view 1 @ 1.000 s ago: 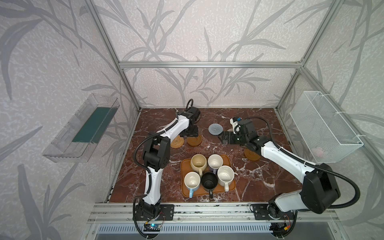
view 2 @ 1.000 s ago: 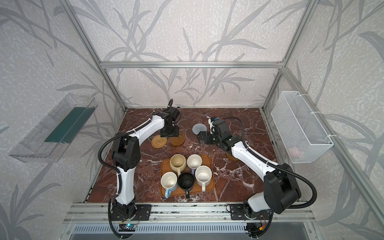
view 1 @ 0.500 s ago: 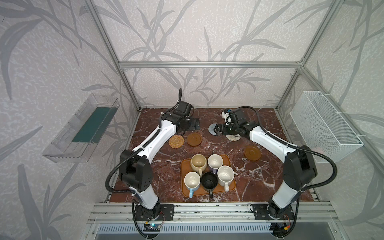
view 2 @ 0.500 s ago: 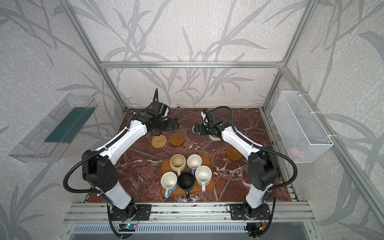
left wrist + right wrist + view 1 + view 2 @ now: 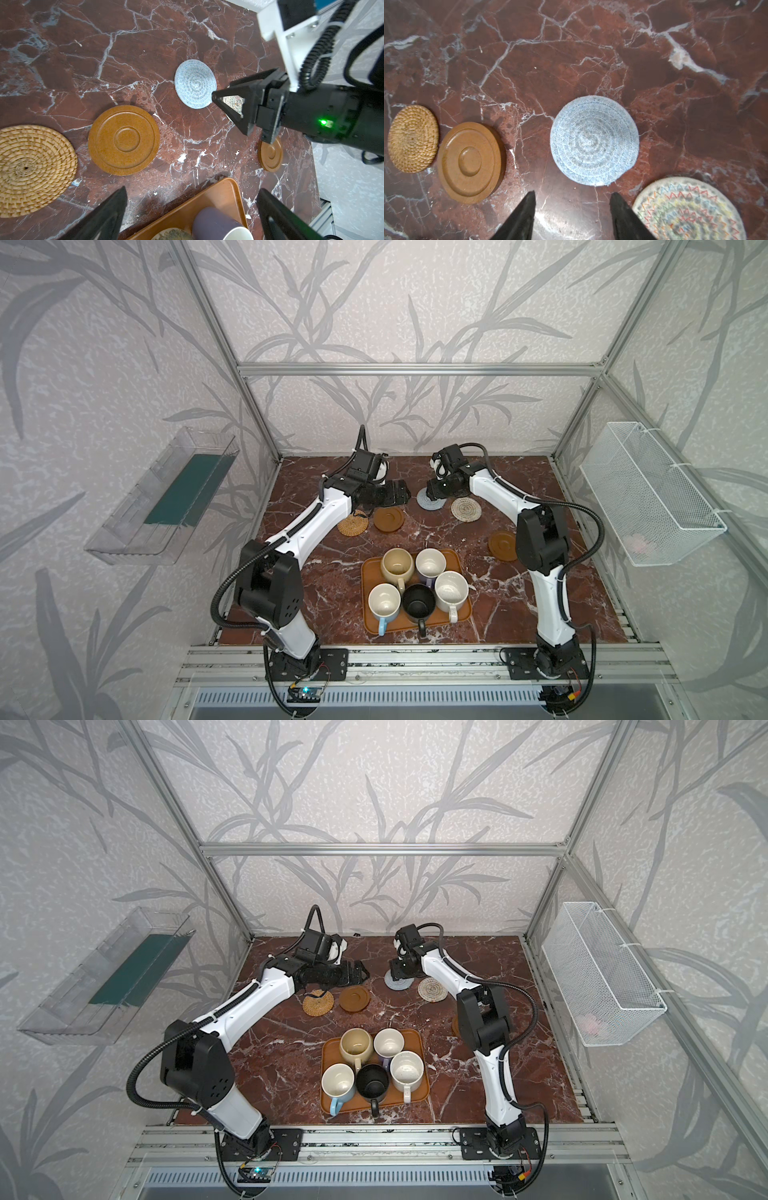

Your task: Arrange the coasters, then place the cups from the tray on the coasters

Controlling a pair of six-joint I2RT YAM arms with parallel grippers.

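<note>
Right claw (image 5: 572, 193), half-open and empty, hovers beside the blue-grey woven coaster (image 5: 594, 140) on the surface (image 5: 591, 52); I'd pinch its rim low. Left claw (image 5: 191, 189) gapes empty. 5 mugs (image 5: 397, 566) sit on the tray (image 5: 371, 572).

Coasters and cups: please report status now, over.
Left gripper open, empty. Right gripper open, by light blue-grey woven round coaster, nothing held. Five handled mugs on orange-brown rectangular tray. Nothing in the way.

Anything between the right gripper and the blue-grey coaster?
Nothing visible. In the right wrist view only bare marble separates the right gripper from the blue-grey coaster; the cream coaster lies off to one side.
</note>
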